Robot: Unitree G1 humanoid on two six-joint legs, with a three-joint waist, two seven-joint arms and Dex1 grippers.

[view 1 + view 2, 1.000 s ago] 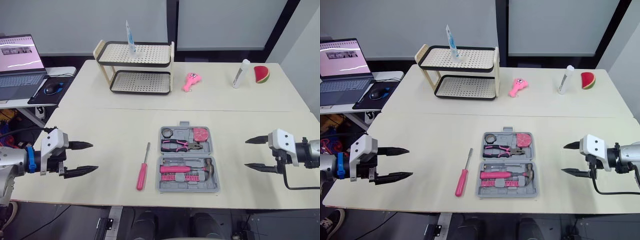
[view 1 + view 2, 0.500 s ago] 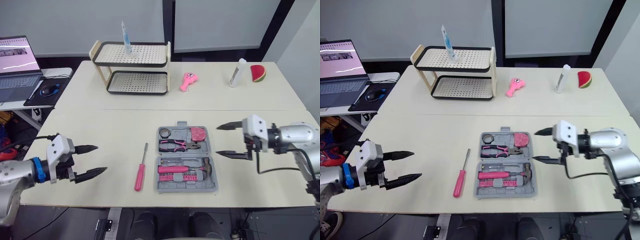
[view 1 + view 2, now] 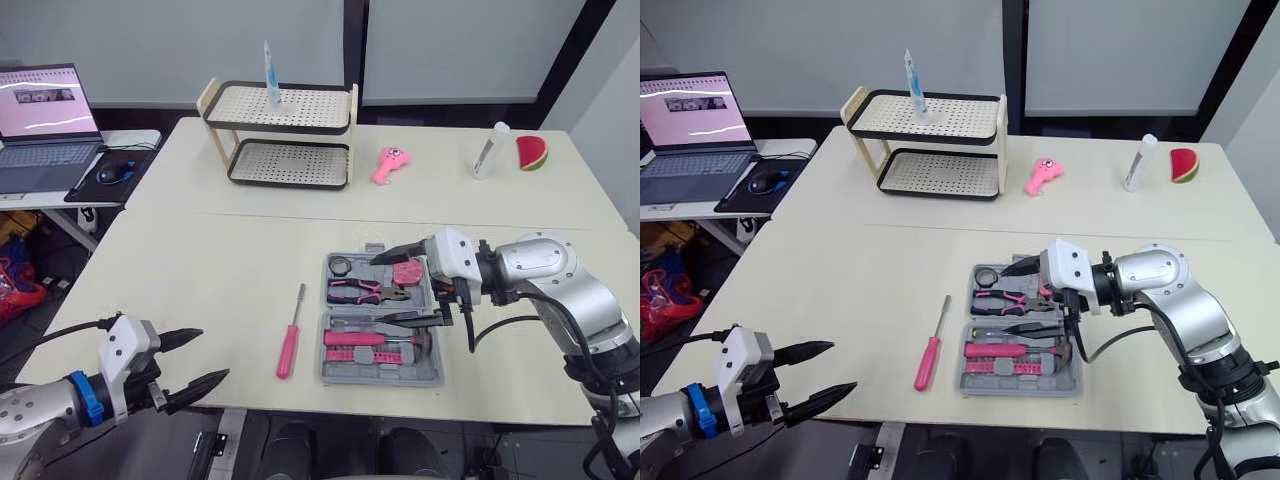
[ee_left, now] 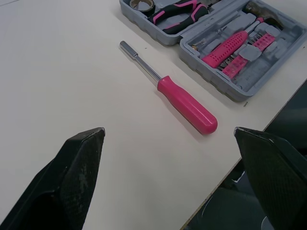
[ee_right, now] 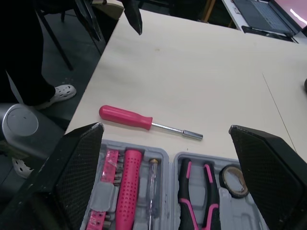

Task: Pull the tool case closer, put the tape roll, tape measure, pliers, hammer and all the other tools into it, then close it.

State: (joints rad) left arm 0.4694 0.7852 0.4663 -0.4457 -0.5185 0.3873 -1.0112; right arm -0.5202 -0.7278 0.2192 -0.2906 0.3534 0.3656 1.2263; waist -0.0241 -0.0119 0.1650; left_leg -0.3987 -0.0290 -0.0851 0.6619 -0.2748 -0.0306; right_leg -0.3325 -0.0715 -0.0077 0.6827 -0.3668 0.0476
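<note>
Left eye view: tool case [image 3: 380,320] lay open and flat on the desk [image 3: 230,270] near its front edge, both halves up so the moulded recesses could take tools. Tape roll [image 3: 340,266], pliers [image 3: 365,291] and pink tape measure [image 3: 405,272] sat in the far half and the hammer [image 3: 385,338] in the near half, each in its own slot. The pink-handled screwdriver [image 3: 290,335] lay loose on the desk just left of the case, shaft pointing away; judged the one tool not yet packed. Right claw [image 3: 378,289] was over the case, fingers spread wide and empty, one across the line between the halves; contact with the case could not be told. Left claw [image 3: 212,354] hung at the desk's front-left edge, released and empty, aimed toward the screwdriver, so probably staged to fetch it
</note>
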